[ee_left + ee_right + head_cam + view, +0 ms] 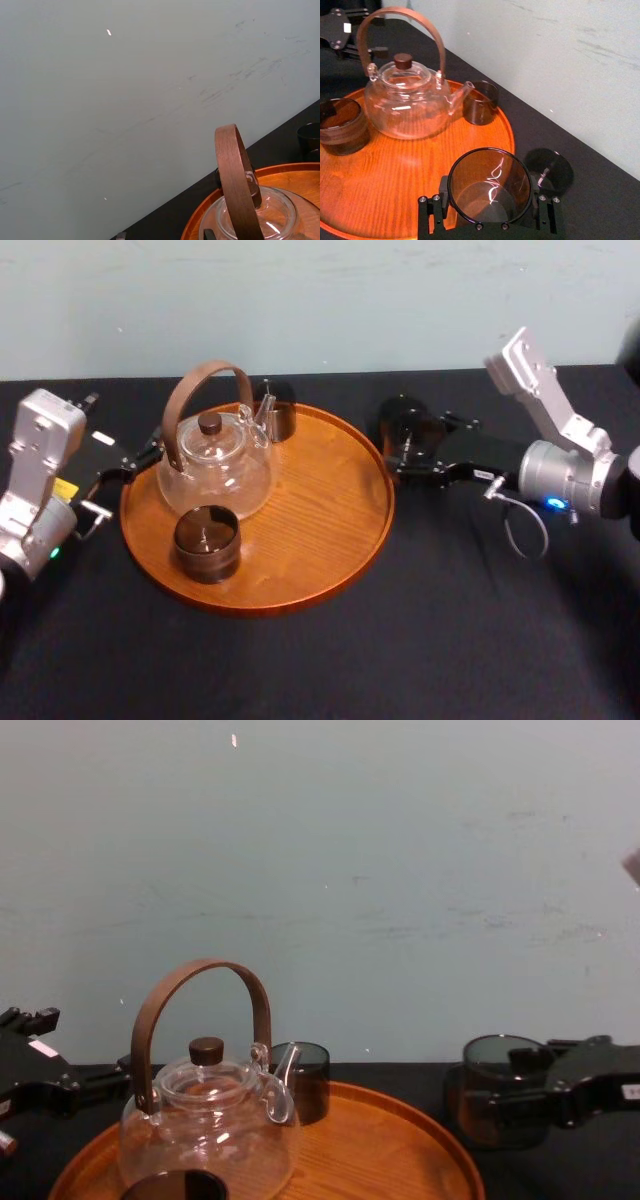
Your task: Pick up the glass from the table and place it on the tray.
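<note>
A dark smoky glass [412,430] is held just right of the round orange-brown wooden tray [330,580], over the black-clothed table [400,660]. My right gripper [408,450] is shut on it, one finger on each side of its wall. In the right wrist view the glass [489,185] stands upright between the fingers [432,210], and another dark glass stands apart from it on the cloth, next to the tray's rim [506,131]. From the chest, the glass [495,1105] hangs beside the tray [400,1150]. My left gripper [130,465] rests by the tray's left edge.
On the tray stand a clear glass teapot [215,465] with a brown hoop handle, a dark glass [207,543] in front of it and another dark glass [278,415] behind its spout. The tray's right half is bare wood. A pale wall closes the table's far side.
</note>
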Controlling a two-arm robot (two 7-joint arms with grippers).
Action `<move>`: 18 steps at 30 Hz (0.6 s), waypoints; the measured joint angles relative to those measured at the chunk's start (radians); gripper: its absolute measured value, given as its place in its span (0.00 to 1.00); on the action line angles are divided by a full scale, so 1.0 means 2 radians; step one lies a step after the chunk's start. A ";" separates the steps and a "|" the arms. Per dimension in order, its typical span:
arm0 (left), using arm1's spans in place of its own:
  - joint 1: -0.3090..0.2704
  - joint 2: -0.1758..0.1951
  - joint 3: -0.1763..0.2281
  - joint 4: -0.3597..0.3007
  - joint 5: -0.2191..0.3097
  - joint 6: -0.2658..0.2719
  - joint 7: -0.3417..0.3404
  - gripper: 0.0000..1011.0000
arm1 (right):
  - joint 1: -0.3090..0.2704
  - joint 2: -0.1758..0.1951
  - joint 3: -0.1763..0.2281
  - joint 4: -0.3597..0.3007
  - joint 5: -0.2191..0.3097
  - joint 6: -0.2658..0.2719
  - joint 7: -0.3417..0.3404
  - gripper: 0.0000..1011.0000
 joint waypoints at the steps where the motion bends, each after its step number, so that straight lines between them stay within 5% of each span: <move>1: 0.000 0.000 0.000 0.000 0.000 0.000 0.000 0.99 | 0.002 -0.002 -0.002 0.002 0.000 -0.001 0.001 0.90; 18: 0.000 0.000 0.000 0.000 0.000 0.000 0.000 0.99 | 0.039 -0.041 -0.037 0.051 0.000 -0.031 0.021 0.90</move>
